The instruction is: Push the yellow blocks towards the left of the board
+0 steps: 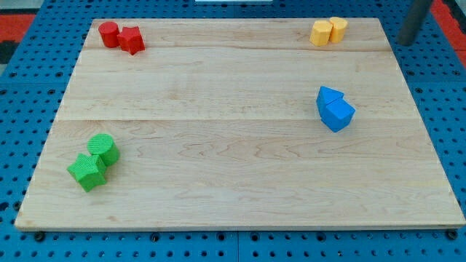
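Camera view: my tip (405, 42) touches nothing, right of the yellow blocks (328, 31).

A lab or test bench, by the look of it: a pale wooden board (240, 167) lies on a blue pegboard table (22, 80) full of regular holes, with a red mat (18, 18) behind.

Two yellow blocks near upper right of frame, close to board's top edge. Left one: orange-yellow, faceted, roughly pentagonal block (320, 33). Right one: paler yellow, small heart-shaped block (338, 28), sitting slightly higher in frame. The pair touching side by side, both resting flat on light wooden board (240, 145).
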You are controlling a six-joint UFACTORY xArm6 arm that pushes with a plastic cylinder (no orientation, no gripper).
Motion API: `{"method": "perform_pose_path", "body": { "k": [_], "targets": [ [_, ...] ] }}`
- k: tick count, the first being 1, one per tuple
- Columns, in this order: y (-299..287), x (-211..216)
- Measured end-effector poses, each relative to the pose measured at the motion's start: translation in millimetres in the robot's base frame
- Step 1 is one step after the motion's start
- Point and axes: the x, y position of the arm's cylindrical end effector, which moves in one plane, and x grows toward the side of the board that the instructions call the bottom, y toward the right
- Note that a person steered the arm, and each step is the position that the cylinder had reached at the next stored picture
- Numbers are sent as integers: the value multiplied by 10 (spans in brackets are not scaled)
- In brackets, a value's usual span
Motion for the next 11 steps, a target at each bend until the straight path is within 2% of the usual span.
{"method": "perform_pose_path", "body": {
  "k": [1, 2, 3, 6, 7, 8, 9, 10, 11],
  "targets": [
    [53, 7],
    [-22, -198],
    [-886, -386],
    [-3076, -420],
    [-3122, -532],
    [-2826, -79],
    [-2333, 109],
    [-2238, 372],
    [-3024, 507]
  ]
}}
